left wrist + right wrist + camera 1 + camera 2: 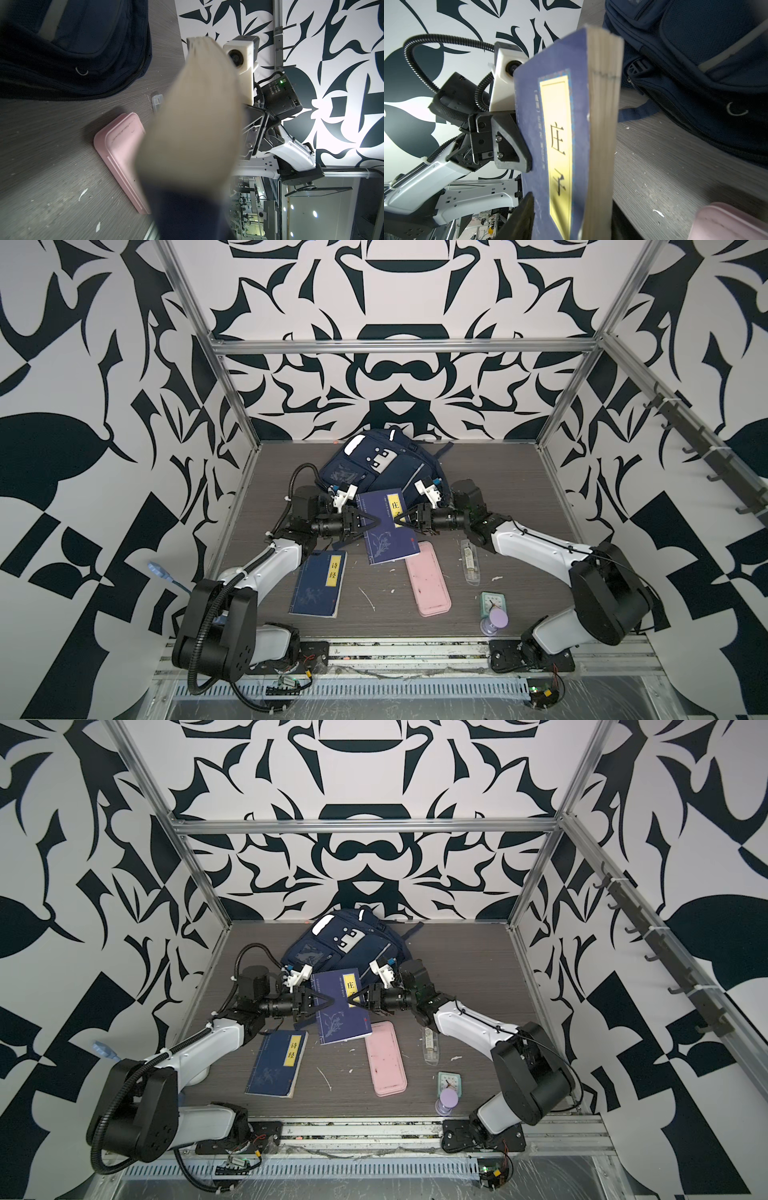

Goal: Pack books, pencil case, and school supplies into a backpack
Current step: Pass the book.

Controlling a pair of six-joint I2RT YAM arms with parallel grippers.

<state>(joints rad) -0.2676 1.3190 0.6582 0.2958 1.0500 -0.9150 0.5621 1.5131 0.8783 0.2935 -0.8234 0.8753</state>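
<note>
My left jaws clench the thick book (385,542) by its spine edge; right jaws straddle the page edge, whether gripping I cannot tell

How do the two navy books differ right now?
The held book is off the table, pinched in the left tool; the flat book lies on it, untouched. The held book is beside the backpack; the flat book lies farther from it. Both are navy with yellow labels.

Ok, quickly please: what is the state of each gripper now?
Left gripper: closed on the raised book, at its edge.
Right gripper: at the book's opposite edge; whether it grips cannot be told.
</note>
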